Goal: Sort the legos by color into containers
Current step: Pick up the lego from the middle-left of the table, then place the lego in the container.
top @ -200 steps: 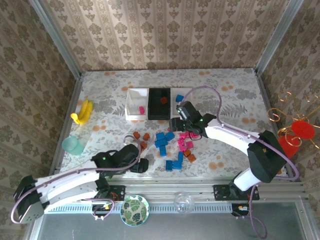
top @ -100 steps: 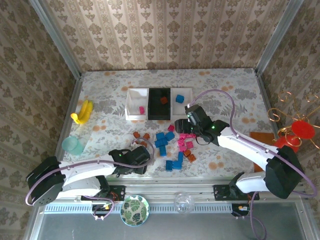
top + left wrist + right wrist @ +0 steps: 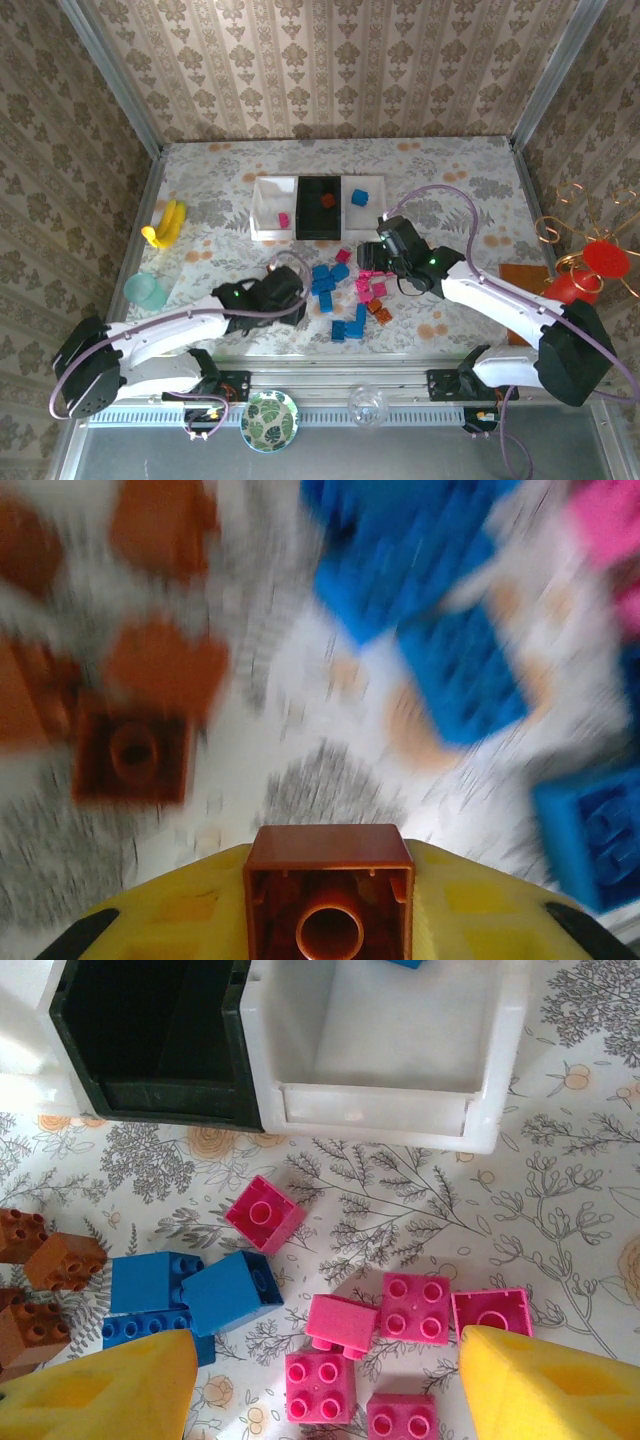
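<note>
- Our left tool is narrowed onto a brown brick, which sits between its yellow pads, hollow underside towards us.
- More brown bricks lie on the surface just ahead of that tool on one side, and blue bricks on the other. This view is blurred.
- Our right tool stands wide and holds nothing, hanging over a cluster of pink bricks that lie below it, between its pads.
- Beyond that tool a black tray and a white tray sit touching, side by side.
- We judge the bricks light, stiff and smooth-sided, so one could twist or slip. Flat opposite walls, gripped square below the studs, seem the best hold.
</note>
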Available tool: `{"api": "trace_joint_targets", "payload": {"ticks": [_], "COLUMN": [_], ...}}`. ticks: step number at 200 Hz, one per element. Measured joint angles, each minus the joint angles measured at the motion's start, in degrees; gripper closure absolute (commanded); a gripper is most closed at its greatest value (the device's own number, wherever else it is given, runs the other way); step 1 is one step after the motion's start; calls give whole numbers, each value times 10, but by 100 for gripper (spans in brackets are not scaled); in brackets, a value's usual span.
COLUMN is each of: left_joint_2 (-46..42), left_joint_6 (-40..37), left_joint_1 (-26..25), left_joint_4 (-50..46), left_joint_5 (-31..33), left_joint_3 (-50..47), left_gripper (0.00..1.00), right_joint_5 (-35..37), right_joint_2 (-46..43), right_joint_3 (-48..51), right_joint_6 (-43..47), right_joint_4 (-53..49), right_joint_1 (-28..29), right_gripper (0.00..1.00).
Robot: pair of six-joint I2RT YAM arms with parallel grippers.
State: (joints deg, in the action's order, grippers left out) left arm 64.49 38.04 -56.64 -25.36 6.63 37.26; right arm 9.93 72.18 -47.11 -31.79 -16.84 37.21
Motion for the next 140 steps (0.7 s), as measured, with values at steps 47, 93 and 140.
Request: {"api": "trace_joint_targets", "payload": {"ticks": [47, 93, 140], "left_joint_2": [155, 366, 481], "left_joint_6": [-90, -142, -156], "left_joint_1": [117, 170, 200], "left_joint_4": [81, 91, 71], "left_joint_5": [-43, -64, -65], "left_joint_3": [195, 384, 509], "left_gripper": [68, 68, 50], "right_joint_5": [5, 5, 6], "right_joint_2": [-22, -59, -114], "right_joint_3": [24, 56, 100], "right_joint_6": [-13, -26, -44], "right_joint_4": [-1, -14, -31], "right_joint_1": [-1, -1, -1], "right_gripper": [28, 28, 28]}}
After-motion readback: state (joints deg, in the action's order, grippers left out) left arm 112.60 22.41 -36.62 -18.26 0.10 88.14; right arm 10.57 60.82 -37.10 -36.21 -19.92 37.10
